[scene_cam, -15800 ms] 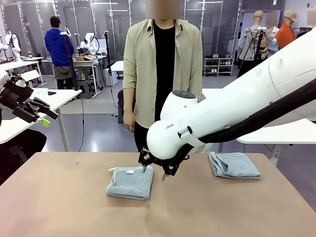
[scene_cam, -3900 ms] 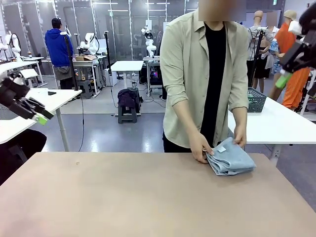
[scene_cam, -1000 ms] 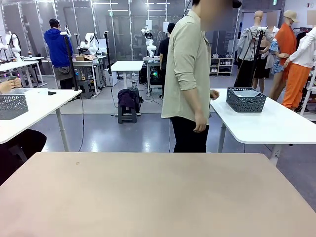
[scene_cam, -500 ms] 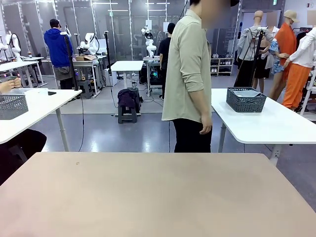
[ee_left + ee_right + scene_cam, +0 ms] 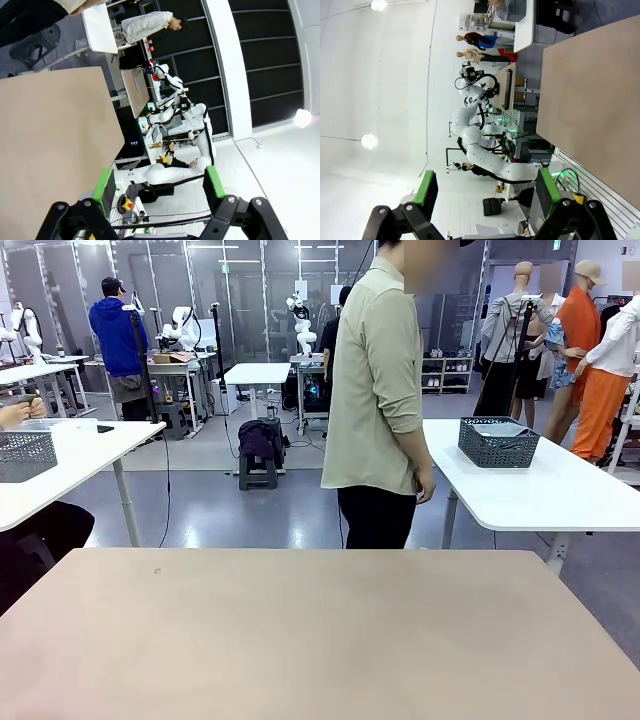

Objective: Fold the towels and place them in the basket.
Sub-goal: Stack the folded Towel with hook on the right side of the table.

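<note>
Gone from the brown table (image 5: 300, 630) are both towels that lay on it earlier, and the person (image 5: 378, 390) has stepped away from its far edge and turned side-on, one hand (image 5: 425, 485) hanging by the hip at centre frame. One basket (image 5: 498, 441), dark grey with lattice sides, sits on the white table (image 5: 540, 490) at the right of the front view, and pale blue-grey towels (image 5: 502, 429) peek over its rim; how many are stacked inside I cannot tell. A second grey basket (image 5: 24, 455) sits on another white table at the far left edge, with somebody's hand just above it.

Two grippers to call. Left gripper (image 5: 159, 186) at the bottom of its wrist view: two green pads set wide apart, nothing between them, brown tabletop off to the left. Right gripper (image 5: 484, 192) likewise, pads spread wide and bare, with the table edge in the upper right of its frame.
</note>
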You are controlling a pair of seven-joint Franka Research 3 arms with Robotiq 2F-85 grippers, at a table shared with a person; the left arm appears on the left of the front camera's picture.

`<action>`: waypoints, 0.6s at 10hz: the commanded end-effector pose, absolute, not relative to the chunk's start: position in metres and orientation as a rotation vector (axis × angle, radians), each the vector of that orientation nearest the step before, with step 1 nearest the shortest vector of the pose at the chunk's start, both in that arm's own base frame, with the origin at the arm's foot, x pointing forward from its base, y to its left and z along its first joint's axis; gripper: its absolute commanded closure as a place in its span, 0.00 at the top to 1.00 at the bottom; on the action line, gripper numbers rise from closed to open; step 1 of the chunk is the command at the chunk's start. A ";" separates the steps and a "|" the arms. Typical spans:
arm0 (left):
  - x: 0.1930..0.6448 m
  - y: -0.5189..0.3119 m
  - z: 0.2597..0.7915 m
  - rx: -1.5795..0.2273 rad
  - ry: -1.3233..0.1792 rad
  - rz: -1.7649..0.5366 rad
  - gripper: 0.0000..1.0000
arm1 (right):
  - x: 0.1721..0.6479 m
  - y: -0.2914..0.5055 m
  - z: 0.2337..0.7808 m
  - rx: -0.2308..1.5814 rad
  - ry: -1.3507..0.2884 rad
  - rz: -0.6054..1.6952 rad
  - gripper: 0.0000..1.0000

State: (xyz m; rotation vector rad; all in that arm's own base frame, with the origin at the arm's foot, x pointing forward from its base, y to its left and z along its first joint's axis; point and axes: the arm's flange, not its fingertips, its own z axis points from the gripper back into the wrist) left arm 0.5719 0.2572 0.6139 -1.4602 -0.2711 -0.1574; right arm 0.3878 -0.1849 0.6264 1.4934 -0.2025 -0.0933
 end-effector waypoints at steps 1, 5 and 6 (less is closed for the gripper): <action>0.572 0.256 0.614 -1.463 -0.273 -0.161 0.90 | 0.388 -0.184 0.626 1.496 -0.198 -0.089 1.00; 0.572 0.256 0.614 -1.463 -0.273 -0.161 0.90 | 0.388 -0.184 0.626 1.496 -0.198 -0.089 1.00; 0.572 0.256 0.614 -1.463 -0.273 -0.161 0.90 | 0.388 -0.184 0.626 1.496 -0.198 -0.089 1.00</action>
